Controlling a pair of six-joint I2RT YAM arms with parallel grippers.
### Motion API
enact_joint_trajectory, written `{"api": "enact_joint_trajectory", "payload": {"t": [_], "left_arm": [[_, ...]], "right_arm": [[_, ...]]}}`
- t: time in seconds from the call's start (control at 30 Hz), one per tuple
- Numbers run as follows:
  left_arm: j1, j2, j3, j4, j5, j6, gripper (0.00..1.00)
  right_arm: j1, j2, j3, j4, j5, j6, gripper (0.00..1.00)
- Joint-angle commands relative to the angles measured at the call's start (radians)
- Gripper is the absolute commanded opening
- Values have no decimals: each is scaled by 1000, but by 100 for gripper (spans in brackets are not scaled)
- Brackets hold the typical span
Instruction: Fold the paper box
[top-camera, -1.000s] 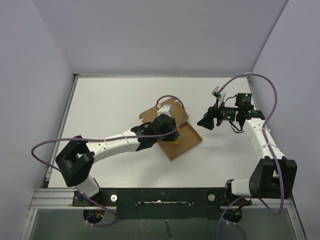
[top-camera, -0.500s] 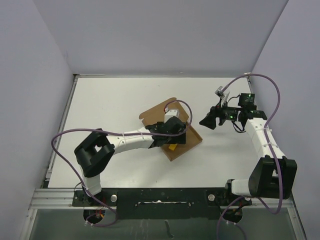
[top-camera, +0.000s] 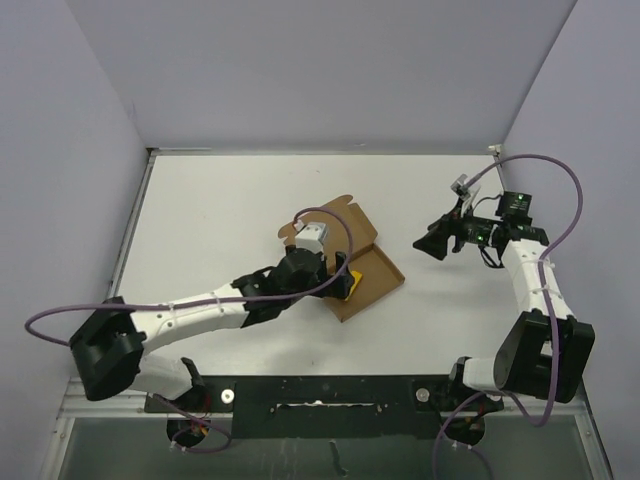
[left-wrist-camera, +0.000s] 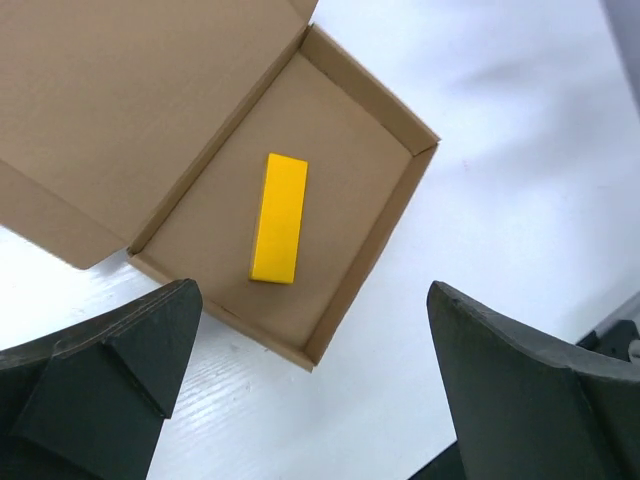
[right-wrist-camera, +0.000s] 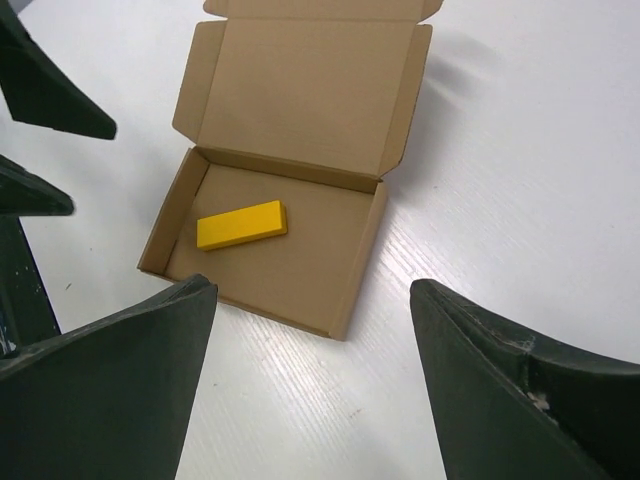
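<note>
The paper box (top-camera: 375, 270) lies open at mid-table, a brown cardboard tray (right-wrist-camera: 300, 270) with its lid (right-wrist-camera: 310, 100) folded back flat and side flaps spread. A yellow block (left-wrist-camera: 279, 217) lies flat inside the tray (left-wrist-camera: 350, 150), also seen as the yellow block (right-wrist-camera: 241, 224). My left gripper (top-camera: 335, 278) hovers over the tray's near-left corner, open and holding nothing; in its wrist view the left gripper (left-wrist-camera: 312, 290) spans the tray's corner. My right gripper (top-camera: 432, 243) stands open to the right of the box, well apart from it; the right gripper (right-wrist-camera: 312, 283) faces the tray.
The white table (top-camera: 220, 210) is bounded by grey walls at the back and sides. A purple cable (top-camera: 330, 215) loops over the left wrist above the lid. The left arm's fingers (right-wrist-camera: 50, 90) show at the left edge of the right wrist view.
My left gripper has opened and drawn back toward the near left, and the yellow block now lies free in the tray. The right gripper has shifted slightly to the right.
</note>
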Motion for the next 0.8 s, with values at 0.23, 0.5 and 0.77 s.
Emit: {"api": "enact_joint_trajectory", "payload": {"t": [0.23,0.5,0.77], "left_arm": [[60,-451,-452,333,129,67,98],[279,-655,-532,206,335,14,98],[645,-589,-507,242,724,-104,98]], "right_arm": [[-183,-101,-69,68,-185,-34,79],[-171,-58,-50,-8,-165,-146,79],[-165,-26,-62,-19,-152,-193,79]]}}
